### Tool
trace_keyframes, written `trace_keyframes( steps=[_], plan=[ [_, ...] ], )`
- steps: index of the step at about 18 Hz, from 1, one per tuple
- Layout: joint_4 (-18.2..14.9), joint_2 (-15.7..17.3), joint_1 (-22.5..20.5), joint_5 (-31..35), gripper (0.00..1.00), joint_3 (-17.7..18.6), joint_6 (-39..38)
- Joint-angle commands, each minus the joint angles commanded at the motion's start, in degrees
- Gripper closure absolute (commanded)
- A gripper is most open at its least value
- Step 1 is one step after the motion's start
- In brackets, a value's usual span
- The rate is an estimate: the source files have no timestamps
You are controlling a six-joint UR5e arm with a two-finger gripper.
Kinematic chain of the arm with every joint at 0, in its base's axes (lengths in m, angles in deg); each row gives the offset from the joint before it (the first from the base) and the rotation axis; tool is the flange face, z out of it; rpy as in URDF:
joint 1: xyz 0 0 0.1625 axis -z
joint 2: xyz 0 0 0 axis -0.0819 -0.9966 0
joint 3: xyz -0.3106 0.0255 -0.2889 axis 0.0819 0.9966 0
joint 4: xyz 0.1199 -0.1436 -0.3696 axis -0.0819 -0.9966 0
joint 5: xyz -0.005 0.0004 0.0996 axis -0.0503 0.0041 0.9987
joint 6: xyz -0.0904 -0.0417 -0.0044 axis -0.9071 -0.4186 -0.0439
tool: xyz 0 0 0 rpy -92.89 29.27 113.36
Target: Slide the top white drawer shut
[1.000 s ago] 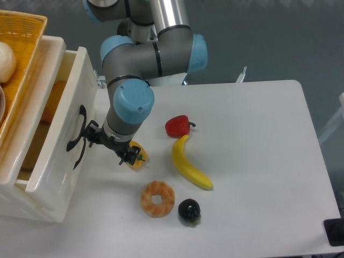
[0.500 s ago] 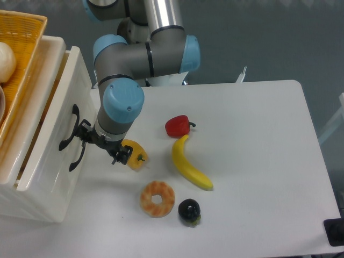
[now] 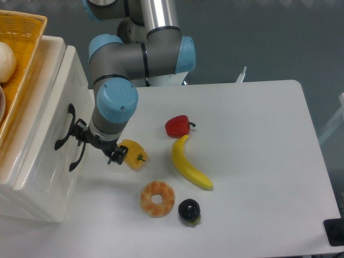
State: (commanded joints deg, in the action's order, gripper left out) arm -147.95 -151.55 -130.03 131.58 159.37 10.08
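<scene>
The top white drawer [image 3: 45,113] stands nearly flush with the white cabinet, only a thin gap showing along its upper edge. Its black arched handle [image 3: 63,128] faces right. My gripper [image 3: 97,146] hangs just right of that front panel, close to the handles, with its black body seen from above. The fingertips show below the wrist, spread wide open, but I cannot make out whether they touch the panel. A second black handle [image 3: 78,156], on the other white drawer front, sits just below and right of the first.
An orange wicker basket [image 3: 19,48] holding a white round thing sits on top of the cabinet. On the table lie a yellow pepper [image 3: 134,155] right beside the gripper, a red pepper [image 3: 177,126], a banana [image 3: 189,165], a doughnut [image 3: 157,198] and a dark fruit [image 3: 189,210].
The drawer has slid left into the cabinet, from well open to almost shut. The arm and gripper moved left with its front panel.
</scene>
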Motion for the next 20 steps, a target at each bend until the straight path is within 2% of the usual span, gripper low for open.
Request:
trace_keyframes(
  steps=[20],
  plan=[
    [-0.3,0.0,0.7,-0.1,0.0,0.2,0.0]
  ],
)
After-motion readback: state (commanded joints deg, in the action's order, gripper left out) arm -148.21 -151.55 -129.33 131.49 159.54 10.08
